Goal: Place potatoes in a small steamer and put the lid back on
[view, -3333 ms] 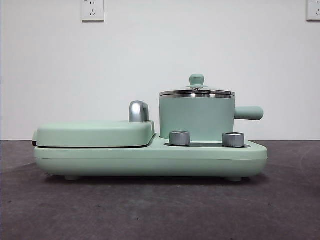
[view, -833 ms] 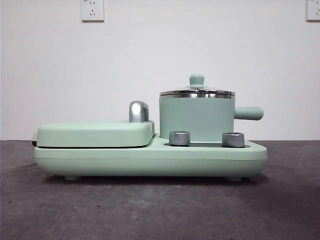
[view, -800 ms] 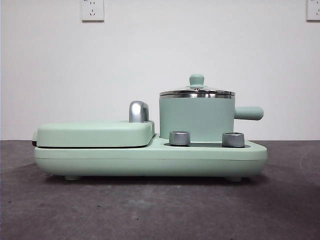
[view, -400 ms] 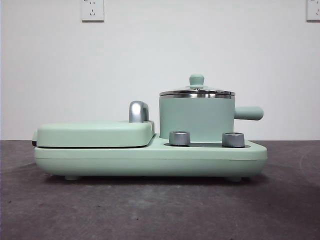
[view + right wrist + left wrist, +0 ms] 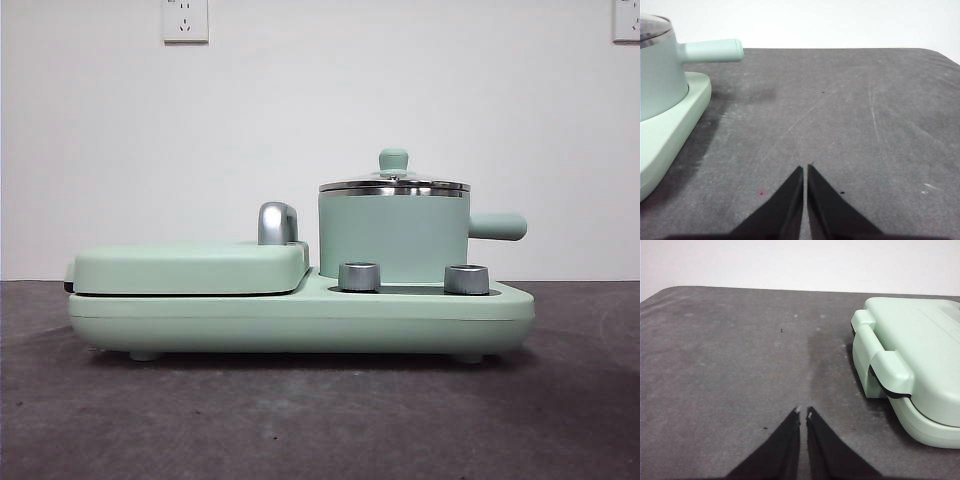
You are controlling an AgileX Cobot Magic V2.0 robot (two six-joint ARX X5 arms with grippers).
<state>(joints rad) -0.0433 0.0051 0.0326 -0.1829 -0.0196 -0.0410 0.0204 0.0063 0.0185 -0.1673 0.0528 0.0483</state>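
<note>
The small steamer (image 5: 394,236), a mint-green pot with a steel rim and a stubby side handle (image 5: 497,226), stands on the right part of the green cooker base. The glass lid (image 5: 394,183) with its green knob (image 5: 393,160) sits on it. The steamer also shows in the right wrist view (image 5: 657,70). No potato is in view. My left gripper (image 5: 803,413) is shut and empty over bare table beside the griddle. My right gripper (image 5: 805,169) is shut and empty over bare table beside the steamer's handle side. Neither arm shows in the front view.
The flat mint-green griddle cover (image 5: 190,267) with a chrome handle (image 5: 277,223) lies on the left of the cooker base (image 5: 300,322); it also shows in the left wrist view (image 5: 915,355). Two steel dials (image 5: 359,277) (image 5: 466,279) sit in front of the steamer. The grey table (image 5: 320,420) stretches around.
</note>
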